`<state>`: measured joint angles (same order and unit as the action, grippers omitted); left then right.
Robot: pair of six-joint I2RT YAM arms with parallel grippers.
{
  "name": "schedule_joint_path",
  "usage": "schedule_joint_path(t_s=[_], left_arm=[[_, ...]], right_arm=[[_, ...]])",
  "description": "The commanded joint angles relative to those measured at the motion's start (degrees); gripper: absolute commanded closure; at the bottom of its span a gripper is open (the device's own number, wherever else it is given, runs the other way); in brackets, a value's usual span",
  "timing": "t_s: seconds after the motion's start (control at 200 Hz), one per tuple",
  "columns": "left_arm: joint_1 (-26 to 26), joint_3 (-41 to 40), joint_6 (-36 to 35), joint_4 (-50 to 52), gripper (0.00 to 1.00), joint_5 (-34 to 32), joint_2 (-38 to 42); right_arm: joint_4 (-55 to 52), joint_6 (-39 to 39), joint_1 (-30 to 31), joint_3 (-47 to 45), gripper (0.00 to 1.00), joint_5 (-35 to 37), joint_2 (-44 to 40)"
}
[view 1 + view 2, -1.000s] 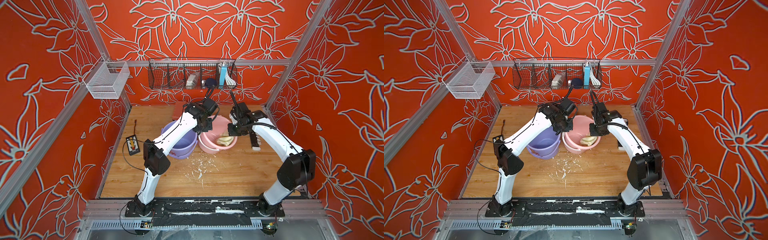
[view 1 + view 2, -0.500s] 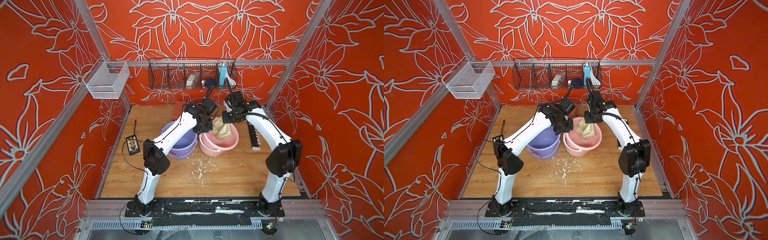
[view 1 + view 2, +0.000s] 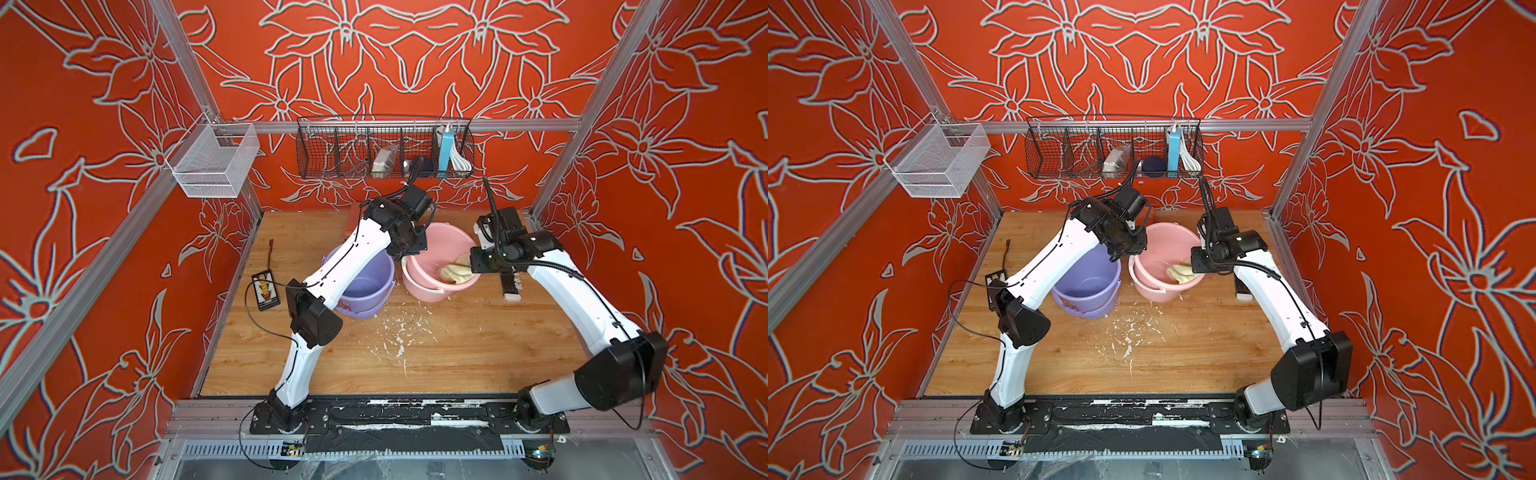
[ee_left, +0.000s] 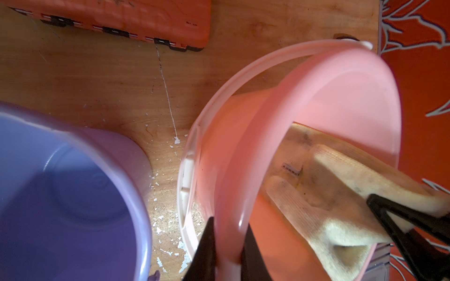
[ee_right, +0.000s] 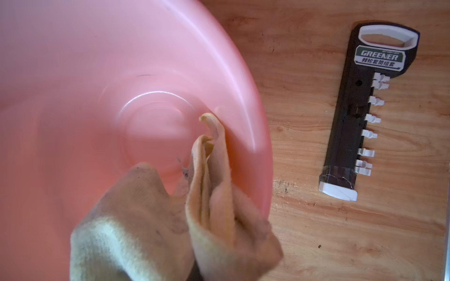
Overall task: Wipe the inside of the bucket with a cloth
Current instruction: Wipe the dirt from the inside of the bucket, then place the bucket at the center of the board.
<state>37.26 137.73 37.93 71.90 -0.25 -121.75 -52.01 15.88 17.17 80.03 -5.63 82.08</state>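
Observation:
The pink bucket (image 3: 436, 243) (image 3: 1160, 245) stands mid-table, tipped a little. My left gripper (image 3: 409, 254) (image 4: 230, 225) is shut on its rim, one finger inside and one outside. The stained cream cloth (image 3: 456, 272) (image 3: 1178, 272) hangs bunched inside the bucket against its right wall. My right gripper (image 3: 471, 261) (image 3: 1194, 265) is shut on the cloth's upper end. In the right wrist view the cloth (image 5: 158, 219) covers the fingers and rests on the bucket's inner wall (image 5: 97, 73). The left wrist view shows the cloth (image 4: 341, 194) pinched by black fingers (image 4: 389, 211).
A purple bucket (image 3: 368, 278) stands close to the pink one on its left. A black socket holder (image 3: 510, 286) (image 5: 353, 116) lies right of the pink bucket. An orange case (image 4: 121, 17) sits at the back. White flakes (image 3: 399, 336) litter the wooden floor.
The right gripper lifted the cloth toward the bucket's back rim, then came back down to its right inner wall. The left gripper has kept its hold on the rim.

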Motion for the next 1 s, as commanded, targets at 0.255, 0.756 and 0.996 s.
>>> schedule_joint_path(t_s=[0.255, 0.756, 0.996], left_arm=[[-1.4, 0.8, 3.3, -2.4, 1.00, 0.3, -1.2], [-1.3, 2.1, 6.8, -6.8, 1.00, 10.9, -5.9], [-1.2, 2.5, 6.9, -7.1, 1.00, 11.2, -8.1]], right_arm=[[-4.2, 1.9, -11.4, -9.8, 1.00, 3.4, -12.7], [6.5, 8.8, -19.2, -14.0, 1.00, 8.8, -32.4], [12.6, 11.1, -20.6, -16.5, 1.00, -4.0, -28.5]])
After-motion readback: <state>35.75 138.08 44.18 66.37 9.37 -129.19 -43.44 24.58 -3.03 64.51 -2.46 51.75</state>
